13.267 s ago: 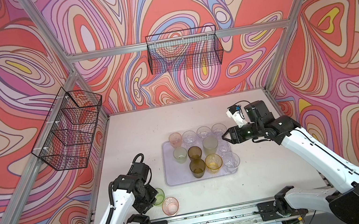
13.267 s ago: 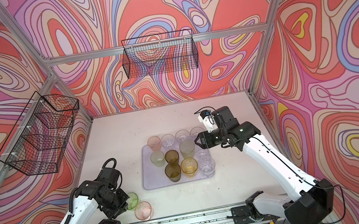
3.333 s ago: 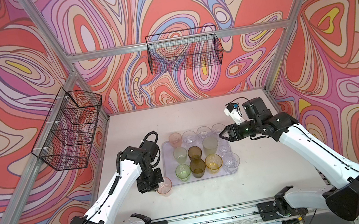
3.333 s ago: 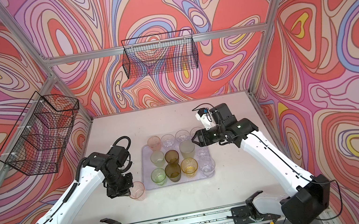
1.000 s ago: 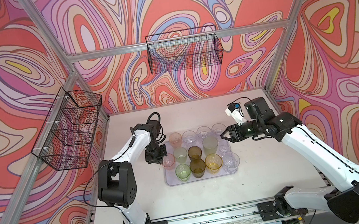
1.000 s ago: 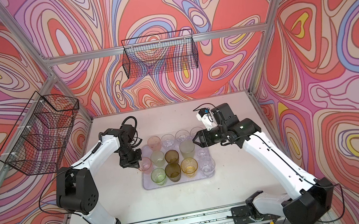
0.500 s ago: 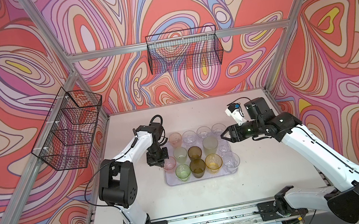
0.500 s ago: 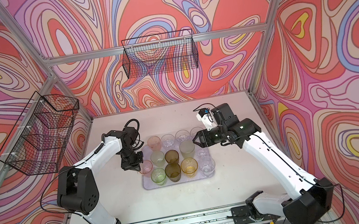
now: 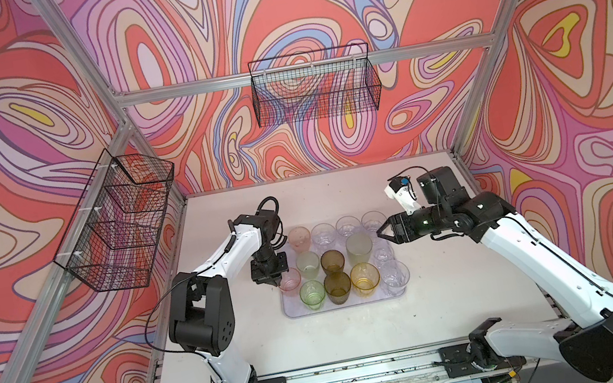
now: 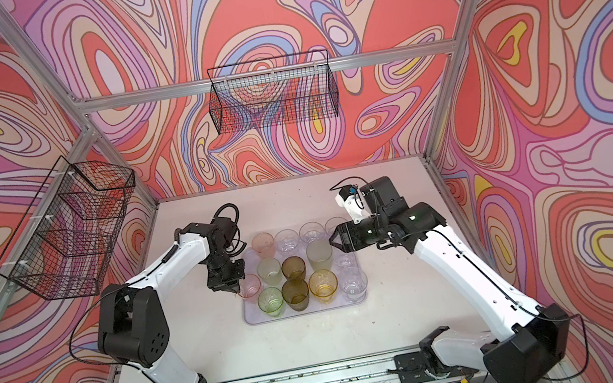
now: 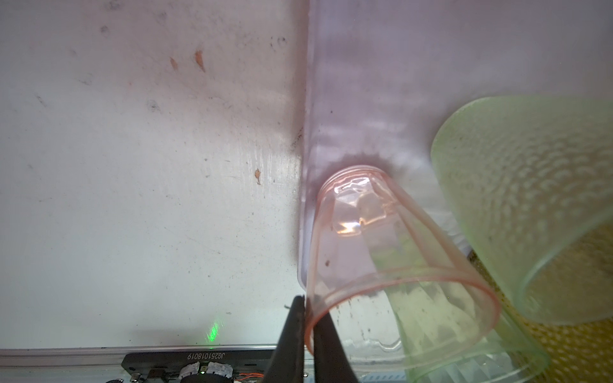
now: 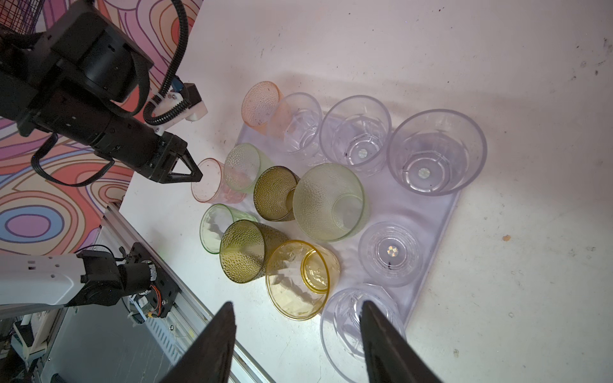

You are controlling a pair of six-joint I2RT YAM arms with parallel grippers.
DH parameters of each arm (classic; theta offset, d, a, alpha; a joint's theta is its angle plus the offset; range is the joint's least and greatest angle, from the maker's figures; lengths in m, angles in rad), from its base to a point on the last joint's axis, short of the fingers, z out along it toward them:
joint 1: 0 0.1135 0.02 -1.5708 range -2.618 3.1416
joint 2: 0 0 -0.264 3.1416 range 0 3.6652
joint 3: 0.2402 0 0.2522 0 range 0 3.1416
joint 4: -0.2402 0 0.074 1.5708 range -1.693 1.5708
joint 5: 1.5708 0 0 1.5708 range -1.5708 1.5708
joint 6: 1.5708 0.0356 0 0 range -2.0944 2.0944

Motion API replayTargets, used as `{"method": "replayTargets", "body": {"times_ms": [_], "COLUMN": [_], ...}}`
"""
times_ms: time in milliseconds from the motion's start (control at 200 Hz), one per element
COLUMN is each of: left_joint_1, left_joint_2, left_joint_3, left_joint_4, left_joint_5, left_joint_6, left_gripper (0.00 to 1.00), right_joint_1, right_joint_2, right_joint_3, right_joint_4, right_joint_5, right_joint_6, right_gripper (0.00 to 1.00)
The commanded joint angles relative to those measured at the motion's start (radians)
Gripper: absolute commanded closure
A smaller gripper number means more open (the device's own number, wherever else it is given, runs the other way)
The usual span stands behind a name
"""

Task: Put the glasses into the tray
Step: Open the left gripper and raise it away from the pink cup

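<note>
Pinching the thin wall of a small pink translucent tumbler point(image 11: 381, 252) point(image 9: 290, 280), the left gripper point(image 11: 306, 305) point(image 9: 274, 283) is closed on its rim, one finger inside the mouth and one outside. That hold suits the spot. The tumbler stands upright just inside the left edge of the flat, pale lilac translucent tray point(image 9: 341, 308) point(image 11: 365, 83), and a pale green dimpled tumbler point(image 9: 308, 266) point(image 12: 242, 165) sits just beside it, leaving no room for fingers around the body.

Its base appears to rest on the tray floor, so the step in hand is judged to be the release. The other clear, green, olive-brown and amber tumblers crowd the tray in rows. None shows on the bare white table point(image 9: 363, 339) in both top views.

The right gripper point(image 9: 381, 232) point(image 12: 297, 306) hangs over the tray's right edge near its far corner. Its jaws are spread wide and empty, and it is probably parked there to leave the left arm room.
</note>
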Motion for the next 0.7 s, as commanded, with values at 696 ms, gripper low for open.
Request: {"method": "replayTargets", "body": {"times_ms": [696], "left_joint_1": [-0.006], "left_joint_2": [-0.093], "left_joint_3": [0.192], "left_joint_4": [-0.173], "left_joint_5": [-0.029], "left_joint_6": [0.015], "left_gripper": [0.63], "right_joint_1": [-0.002], "right_joint_2": [-0.013], "right_joint_3": [0.028], "right_joint_4": [-0.012], "right_joint_5": [0.081], "right_joint_6": [-0.013], "right_gripper": [0.37]}}
